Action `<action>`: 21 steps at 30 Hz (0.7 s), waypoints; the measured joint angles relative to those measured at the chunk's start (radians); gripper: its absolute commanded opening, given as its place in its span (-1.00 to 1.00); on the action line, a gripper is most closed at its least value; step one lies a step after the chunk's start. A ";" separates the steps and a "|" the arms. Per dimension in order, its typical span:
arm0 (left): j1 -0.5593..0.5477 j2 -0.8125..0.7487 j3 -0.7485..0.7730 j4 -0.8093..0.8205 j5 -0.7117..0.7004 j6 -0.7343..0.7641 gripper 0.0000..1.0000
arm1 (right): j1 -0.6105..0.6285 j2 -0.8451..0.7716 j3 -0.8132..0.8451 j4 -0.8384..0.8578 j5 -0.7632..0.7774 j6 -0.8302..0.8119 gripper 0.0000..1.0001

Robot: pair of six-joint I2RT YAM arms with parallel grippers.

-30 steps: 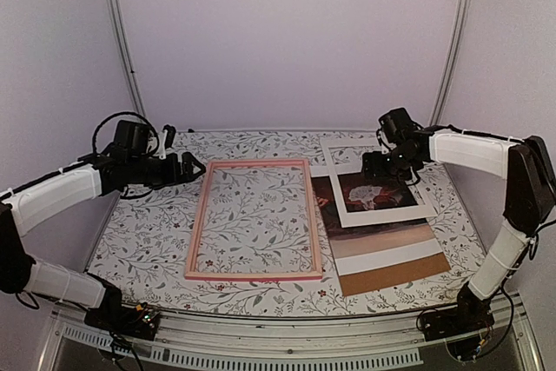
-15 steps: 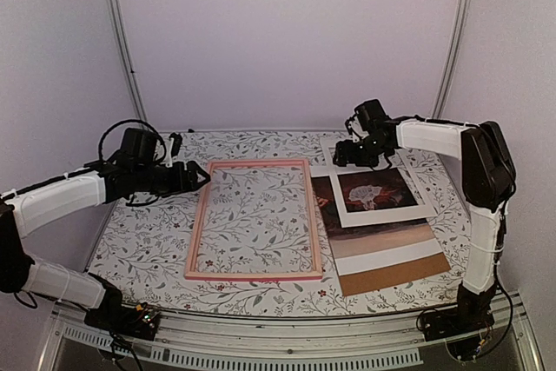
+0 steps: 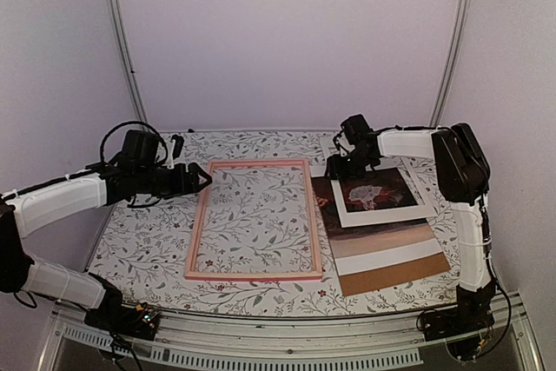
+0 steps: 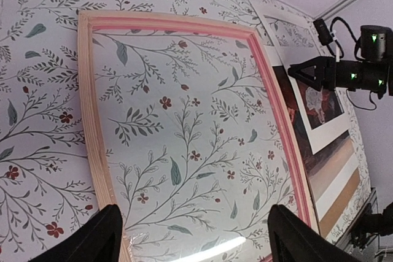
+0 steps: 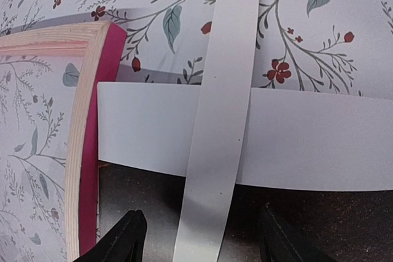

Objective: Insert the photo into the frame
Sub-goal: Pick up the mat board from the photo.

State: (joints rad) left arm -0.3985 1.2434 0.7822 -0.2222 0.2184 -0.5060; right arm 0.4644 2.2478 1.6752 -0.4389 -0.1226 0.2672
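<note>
Photo lies flat on the worktop, right of the frame and just beside its right rail. I see the dark canyon print with a white margin at the near end. A white mat with a cut-out window rests tilted over the far half of the photo. A brown backing board shows under the photo's near edge.

The frame lies flat, and the floral worktop is visible through its opening.

The right gripper is low over the far-left corner of the photo and mat, near the frame's far-right corner. In the right wrist view its jaws stand apart with nothing clamped; between them one side strip of the mat crosses the photo's white margin. I cannot tell whether the fingertips touch the print.

The left gripper hangs at the frame's far-left corner. In the left wrist view its jaws are spread wide above the frame, holding nothing.
</note>
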 measured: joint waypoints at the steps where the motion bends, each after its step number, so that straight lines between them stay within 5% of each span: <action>1: -0.001 0.000 0.000 0.001 0.000 0.000 0.68 | 0.005 0.003 0.008 0.000 0.014 -0.002 0.28; 12: -0.010 0.000 -0.014 0.004 0.000 -0.001 0.68 | 0.103 0.045 0.043 -0.007 0.275 -0.021 -0.08; 21: -0.019 0.001 -0.014 0.014 0.000 -0.003 0.67 | 0.120 0.049 0.048 -0.009 0.339 -0.013 -0.30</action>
State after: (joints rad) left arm -0.4179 1.2442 0.7685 -0.2077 0.2188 -0.5095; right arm 0.5842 2.2971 1.7233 -0.4477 0.2161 0.2539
